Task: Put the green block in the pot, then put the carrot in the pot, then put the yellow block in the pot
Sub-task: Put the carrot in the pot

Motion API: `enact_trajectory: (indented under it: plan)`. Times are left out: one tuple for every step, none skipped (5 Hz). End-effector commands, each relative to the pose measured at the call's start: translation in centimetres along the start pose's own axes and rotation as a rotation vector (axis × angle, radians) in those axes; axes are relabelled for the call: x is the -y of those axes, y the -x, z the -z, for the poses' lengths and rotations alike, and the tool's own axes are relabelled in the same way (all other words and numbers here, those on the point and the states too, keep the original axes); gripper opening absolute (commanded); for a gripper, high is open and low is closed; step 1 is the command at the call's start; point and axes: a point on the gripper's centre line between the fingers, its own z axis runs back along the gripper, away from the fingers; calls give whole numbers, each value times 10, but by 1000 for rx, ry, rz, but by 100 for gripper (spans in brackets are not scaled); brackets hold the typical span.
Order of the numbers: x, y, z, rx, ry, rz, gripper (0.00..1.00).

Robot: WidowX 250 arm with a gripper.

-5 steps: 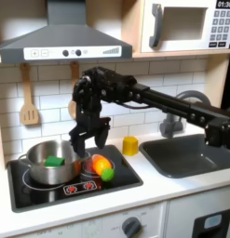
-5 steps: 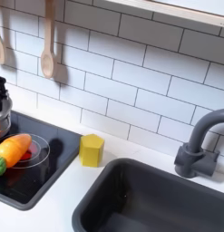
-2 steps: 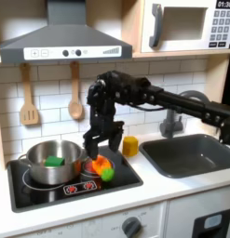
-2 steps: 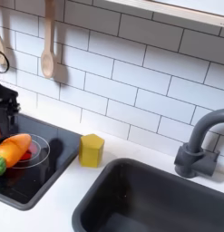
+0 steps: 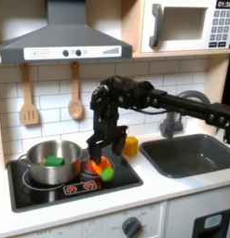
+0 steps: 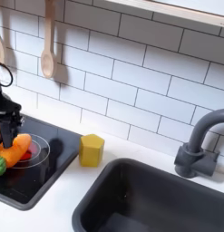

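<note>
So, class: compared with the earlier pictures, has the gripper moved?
Yes. In the first exterior view the gripper has shifted right, away from the pot, and now hangs over the carrot, nearer the yellow block.

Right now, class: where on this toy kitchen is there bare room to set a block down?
Free: the counter in front of the yellow block, and the stovetop's front edge. Crowded: around the pot, carrot and gripper.

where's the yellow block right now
The yellow block stands on the white counter between the black stovetop and the sink in the second exterior view, to the right of the carrot.
</note>
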Motion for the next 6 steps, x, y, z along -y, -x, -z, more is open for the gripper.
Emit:
enact_trajectory:
  plan:
    - [1, 12, 11, -27, 5, 5, 100]
    - [3, 16, 23, -64, 6, 17, 100]
    - [5, 15, 18, -50, 9, 23, 100]
    - [9, 12, 16, -44, 9, 32, 85]
    - [7, 15, 20, -54, 15, 26, 92]
    - [5, 15, 19, -56, 6, 33, 95]
